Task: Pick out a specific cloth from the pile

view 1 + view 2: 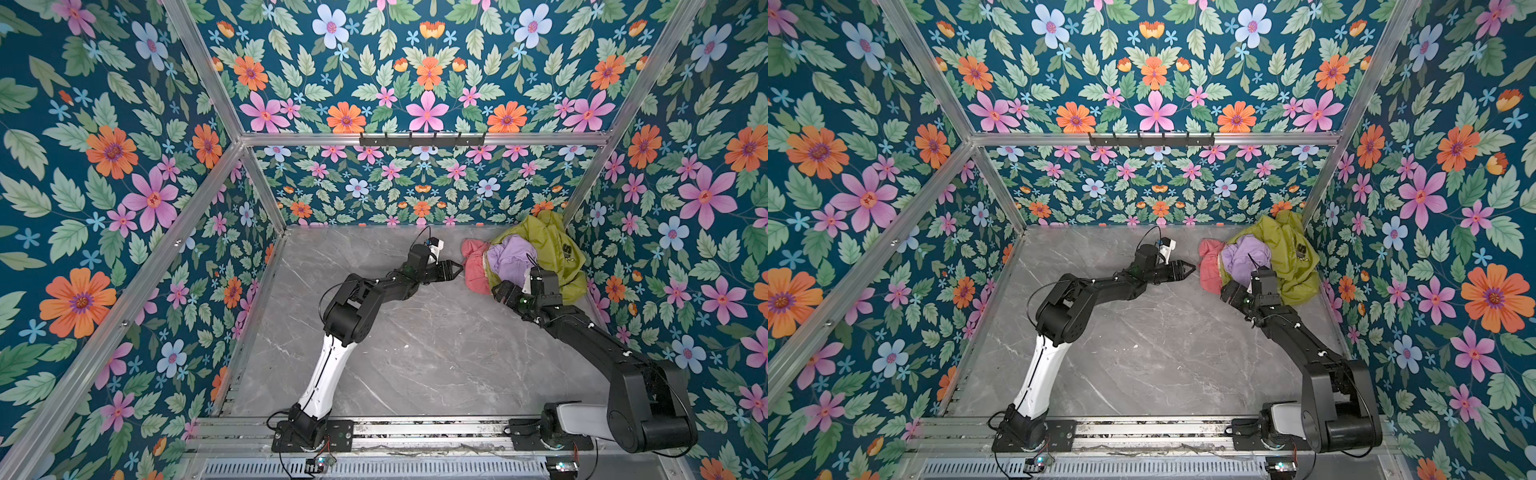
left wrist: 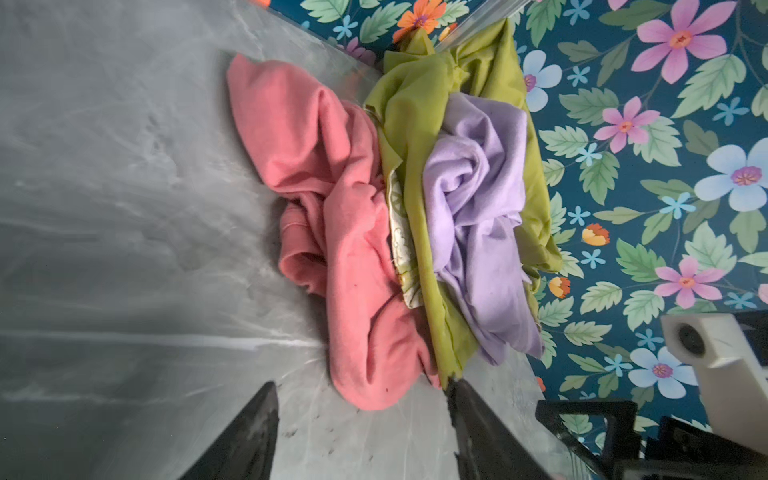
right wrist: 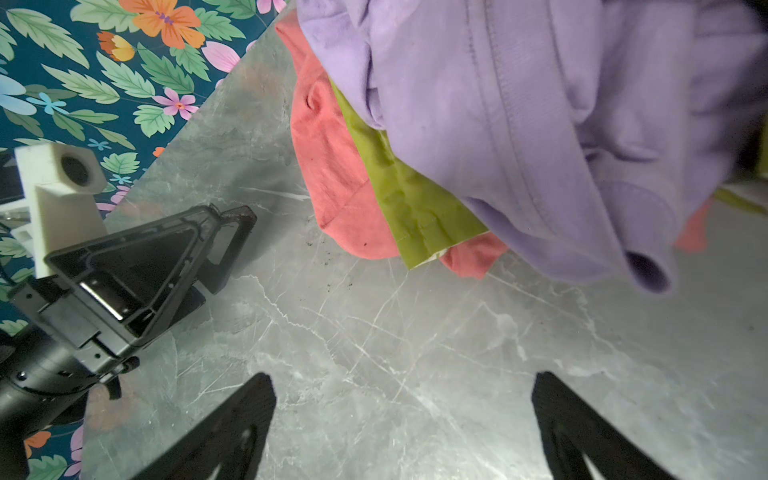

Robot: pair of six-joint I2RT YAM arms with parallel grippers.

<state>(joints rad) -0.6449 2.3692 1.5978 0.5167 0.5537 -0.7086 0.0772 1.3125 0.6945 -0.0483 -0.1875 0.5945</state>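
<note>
At the pile's (image 1: 1287, 249) near edge, my right gripper (image 3: 403, 380) gapes wide over bare table (image 3: 374, 332), holding nothing. Beyond it, my left gripper (image 1: 457, 267) stands part-open and empty at the cloth (image 1: 473, 266), on the pile's 9 o'clock flank. I'd bite pink only, avoid the olive-green garment (image 1: 557, 249), then draw toward 9 o'clock.

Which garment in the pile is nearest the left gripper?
The salmon-pink cloth: it lies on the side facing the left gripper, while the lilac cloth and olive-green garment sit behind it.
</note>
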